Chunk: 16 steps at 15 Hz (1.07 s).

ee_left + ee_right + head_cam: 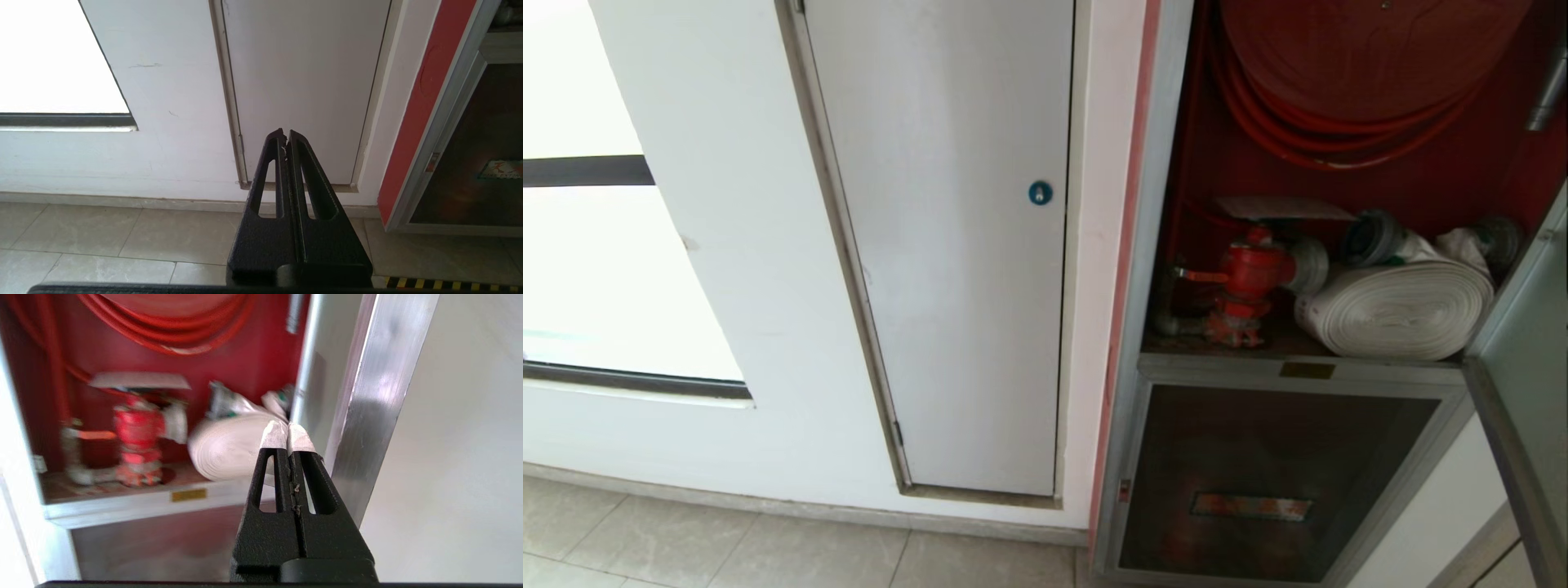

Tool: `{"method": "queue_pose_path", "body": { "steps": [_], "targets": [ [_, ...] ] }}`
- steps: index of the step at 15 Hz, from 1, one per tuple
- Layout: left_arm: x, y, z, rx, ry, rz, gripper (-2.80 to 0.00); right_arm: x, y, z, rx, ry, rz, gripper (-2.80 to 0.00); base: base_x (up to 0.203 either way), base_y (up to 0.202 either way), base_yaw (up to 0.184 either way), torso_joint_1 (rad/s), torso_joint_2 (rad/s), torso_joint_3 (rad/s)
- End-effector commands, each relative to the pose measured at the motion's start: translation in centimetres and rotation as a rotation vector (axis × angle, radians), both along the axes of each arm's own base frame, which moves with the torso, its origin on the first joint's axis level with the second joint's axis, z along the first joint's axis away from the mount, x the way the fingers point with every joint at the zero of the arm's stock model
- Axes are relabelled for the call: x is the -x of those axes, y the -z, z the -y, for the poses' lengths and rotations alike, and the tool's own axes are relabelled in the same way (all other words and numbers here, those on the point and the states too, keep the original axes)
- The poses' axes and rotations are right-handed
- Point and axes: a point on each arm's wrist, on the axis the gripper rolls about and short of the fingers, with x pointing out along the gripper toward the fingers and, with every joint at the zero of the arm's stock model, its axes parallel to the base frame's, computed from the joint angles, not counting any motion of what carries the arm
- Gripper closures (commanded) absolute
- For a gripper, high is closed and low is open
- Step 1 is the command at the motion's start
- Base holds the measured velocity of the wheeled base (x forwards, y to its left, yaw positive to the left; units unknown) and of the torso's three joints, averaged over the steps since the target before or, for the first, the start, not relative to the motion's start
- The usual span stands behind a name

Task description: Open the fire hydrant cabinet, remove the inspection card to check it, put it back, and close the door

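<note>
Right gripper [288, 430], fingers pressed together w/ nothing between, sits just beside the silver edge of the door [367, 408], which stands swung open. Fire hydrant cabinet [1143, 245] is exposed; inspection card [1282, 208] lies flat atop the red valve [1250, 278], near the white rolled hose [1396, 310]. Left gripper [286, 136] is closed too, parked facing the white panel [302, 81]. Step 2 looks due: reach in, open the fingers, pinch the card's edge w/o snagging the valve.

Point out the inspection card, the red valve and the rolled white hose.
inspection card [1282, 208], head view, middle of the white sheet lying atop the valve.
red valve [1252, 273], head view, its red body.
rolled white hose [1401, 310], head view, face of the coil.
</note>
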Motion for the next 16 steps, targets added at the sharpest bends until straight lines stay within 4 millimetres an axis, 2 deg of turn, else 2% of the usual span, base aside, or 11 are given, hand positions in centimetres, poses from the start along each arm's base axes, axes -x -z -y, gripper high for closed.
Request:
{"method": "queue_pose_path", "body": {
  "steps": [1,16],
  "targets": [
    [-0.04,0.17,0.0,0.0,0.0,-0.005,0.0,-0.77,-0.08,-0.1,0.001,0.017,-0.028,0.0,0.0,0.0,0.0,0.0,0.0,0.0],
    [-0.04,0.17,0.0,0.0,-0.001,-0.005,0.0,-0.66,-0.45,0.33,-0.049,0.278,-0.043,0.0,0.0,0.0,0.0,0.0,0.0,0.0]
  ]
}}
